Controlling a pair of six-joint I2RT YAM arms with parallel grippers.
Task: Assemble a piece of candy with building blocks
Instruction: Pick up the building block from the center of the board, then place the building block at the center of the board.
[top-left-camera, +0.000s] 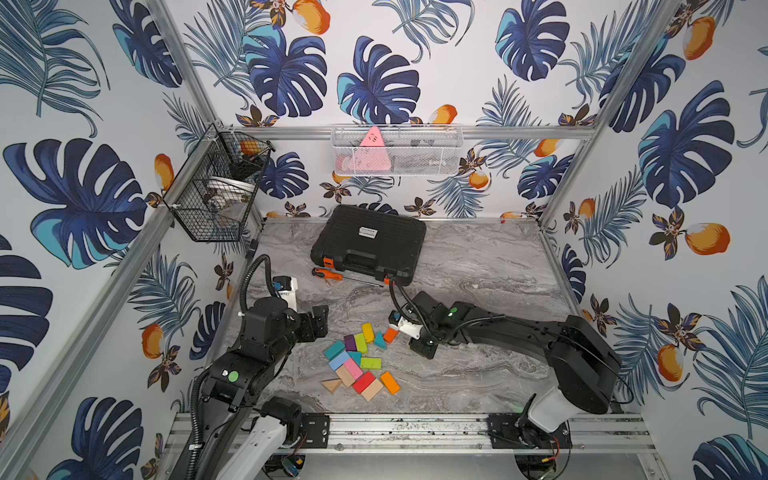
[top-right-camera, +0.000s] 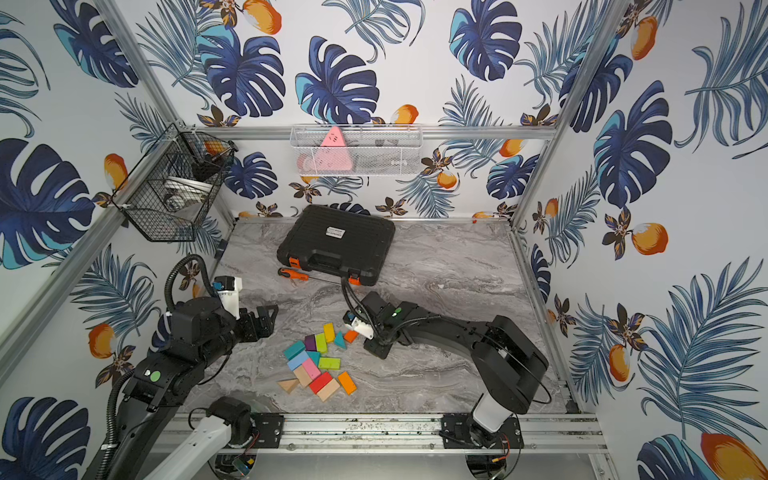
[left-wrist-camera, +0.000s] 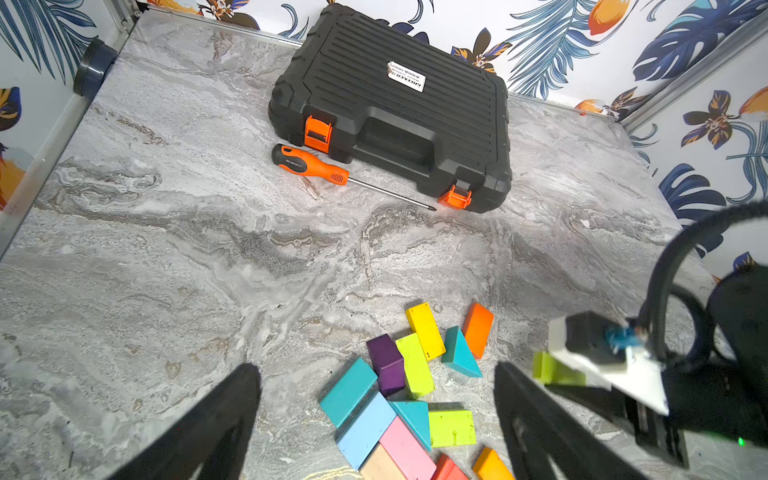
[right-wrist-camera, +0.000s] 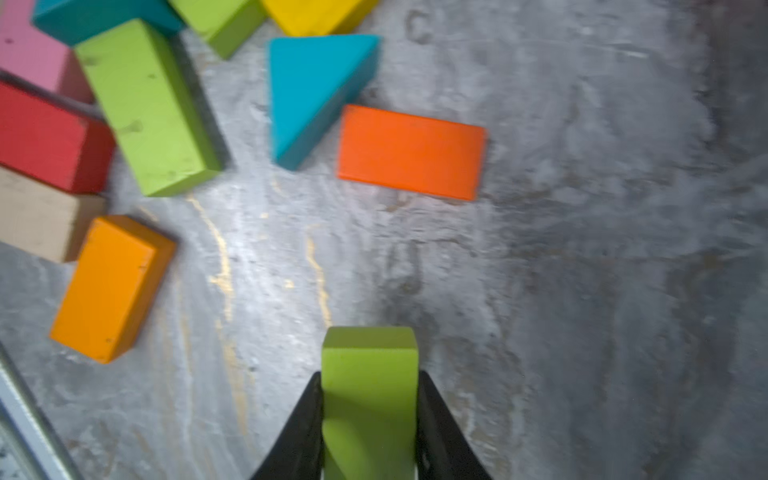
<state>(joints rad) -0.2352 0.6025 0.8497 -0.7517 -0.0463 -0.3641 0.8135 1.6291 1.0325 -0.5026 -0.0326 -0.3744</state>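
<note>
- Black plastic tool case (top-left-camera: 370, 243) lies flat at the far middle of the marble table (top-left-camera: 478, 266). Its lid is shut, so nothing inside shows, and its two orange latches face the near side.
- Just near of the case lies an orange-handled screwdriver (top-left-camera: 328, 274), its tip pointing right.
- On the far wall hangs a white mesh basket (top-left-camera: 436, 158). A pink triangular piece (top-left-camera: 372, 151) stands in its left part, its tip above the rim. The other dark and pale bits inside are too small to name.
- At the far left corner hangs a black wire basket (top-left-camera: 195, 216), which holds something pale and something dark. I cannot tell what they are.
- In both top views the building blocks (top-left-camera: 359, 361) lie in a loose, tight-packed pile near the middle of the table. They are bricks and wedges in teal, blue, pink, red, yellow, purple, green, orange and plain wood.
- At the right of the pile the right gripper (right-wrist-camera: 370, 382) is clamped on a green brick (right-wrist-camera: 369, 345), one finger on each side. It is near an orange brick (right-wrist-camera: 411, 151) and a teal wedge (right-wrist-camera: 311, 91) but apart from both. Whether the brick touches the table is unclear.
- At the left of the pile hovers the left gripper (left-wrist-camera: 376, 370), its jaws spread wide with nothing between them.
</note>
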